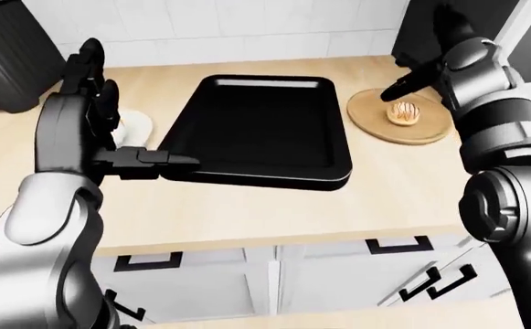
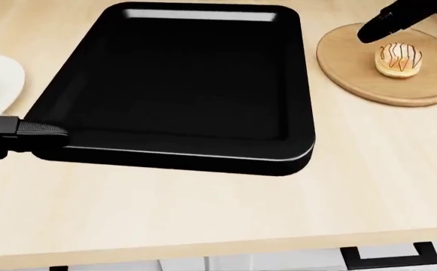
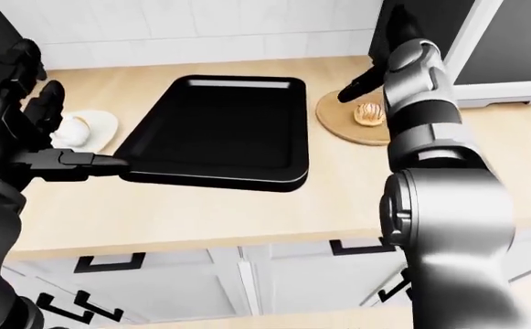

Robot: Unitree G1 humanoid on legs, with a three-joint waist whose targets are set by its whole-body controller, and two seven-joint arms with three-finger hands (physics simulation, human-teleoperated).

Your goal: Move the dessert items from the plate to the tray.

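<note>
Your left hand [image 1: 110, 130]: raised over the left part of the counter [image 2: 203, 209], fingers spread and holding nothing; one dark finger [image 2: 41, 131] lies level, its tip reaching across the tray's lower-left corner in the head view, whether touching cannot be told. Your right hand [image 1: 448, 58]: held high above the counter's far right, fingers apart, nothing in its grasp; one fingertip [image 2: 372, 31] points down over the upper-left rim of the wooden plate, beside the pastry and apart from it. Tray [image 2: 180, 84]: black, rectangular, rounded corners, raised rim, lying flat at the middle of the counter with its long sides running toward the wall. Wooden plate [image 2: 354, 73]: round, just off the tray's upper-right corner, not touching it. Glazed pastry [image 2: 399, 59]: pale with dark stripes of icing, sitting near the plate's centre. White dish [image 2: 0, 82]: off the tray's left edge, partly behind your left hand in the left-eye view; it carries a pale rounded item [image 3: 75, 128], kind unclear. Cabinet fronts [image 1: 274, 274]: white with black handles, below the counter's near edge.
</note>
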